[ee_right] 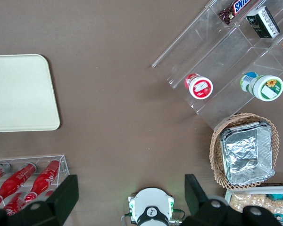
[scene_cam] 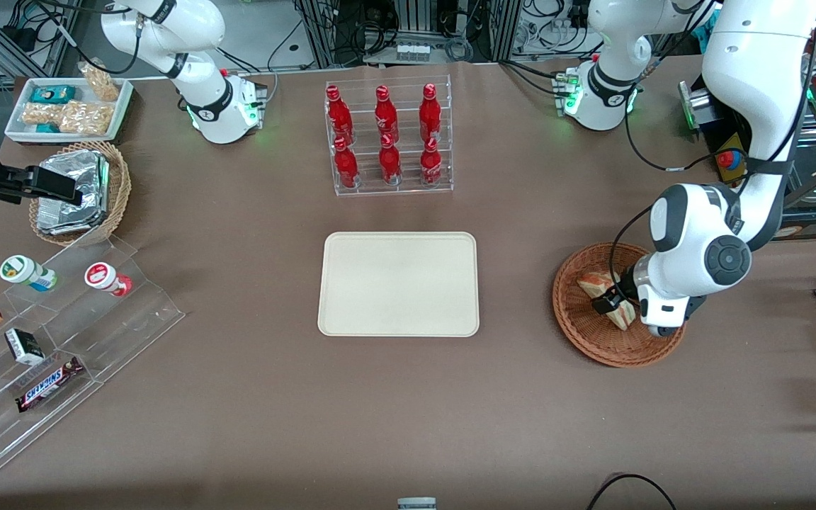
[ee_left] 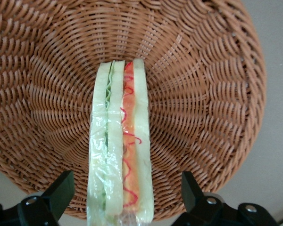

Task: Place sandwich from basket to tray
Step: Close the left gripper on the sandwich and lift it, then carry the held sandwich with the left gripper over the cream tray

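The reddish-brown wicker basket (scene_cam: 610, 348) sits toward the working arm's end of the table, and a wrapped sandwich (ee_left: 121, 141) of white bread with pink-red and green filling lies in it. My left gripper (scene_cam: 610, 304) hangs low over the basket. In the left wrist view the gripper (ee_left: 126, 193) is open, its black fingers (ee_left: 61, 192) straddling the sandwich with a gap on each side. The front view shows the same single sandwich in the basket. The cream-beige tray (scene_cam: 399, 283) lies bare at the table's middle.
A clear rack of red bottles (scene_cam: 388, 138) stands farther from the camera than the tray. Toward the parked arm's end are a stepped acrylic shelf (scene_cam: 68, 319) of snacks, a tan basket (scene_cam: 119, 191) of foil packets and a white snack tray (scene_cam: 68, 106).
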Tool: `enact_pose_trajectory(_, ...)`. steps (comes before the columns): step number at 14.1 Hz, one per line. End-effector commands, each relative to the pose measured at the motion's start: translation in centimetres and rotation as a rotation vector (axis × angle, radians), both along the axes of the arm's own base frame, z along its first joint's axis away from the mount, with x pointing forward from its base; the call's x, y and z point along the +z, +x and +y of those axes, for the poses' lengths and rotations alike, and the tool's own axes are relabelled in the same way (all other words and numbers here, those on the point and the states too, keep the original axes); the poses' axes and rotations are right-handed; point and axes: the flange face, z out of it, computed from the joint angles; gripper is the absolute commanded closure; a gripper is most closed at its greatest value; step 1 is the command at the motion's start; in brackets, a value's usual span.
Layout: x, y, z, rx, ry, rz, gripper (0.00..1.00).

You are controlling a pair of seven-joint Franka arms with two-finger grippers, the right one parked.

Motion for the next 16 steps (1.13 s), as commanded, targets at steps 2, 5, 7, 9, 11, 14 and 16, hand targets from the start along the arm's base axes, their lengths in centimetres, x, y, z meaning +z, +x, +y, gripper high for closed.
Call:
enact_pose_trajectory(2, -1.2, -0.1, -0.1, 0.027, -0.005, 0.009, 0.13)
enact_pose_trajectory(5, -1.0, -0.1, 0.0, 0.041, -0.002, 0.012, 0.7)
enact_pose_trajectory(7, 0.1, 0.1, -0.1, 0.031, -0.001, -0.001, 0.83)
enact_pose_trajectory(9, 2.6, 0.0, -0.3, 0.012, 0.004, -0.008, 0.86)
enact_pose_trajectory(11, 5.5, -0.1, -1.1, -0.019, 0.008, -0.01, 0.86)
enact_pose_trajectory(14, 9.9, -0.5, -6.9, -0.128, -0.003, -0.004, 0.85)
enact_pose_trajectory(16, 11.3, -2.0, -13.8, -0.281, -0.021, -0.022, 0.85)
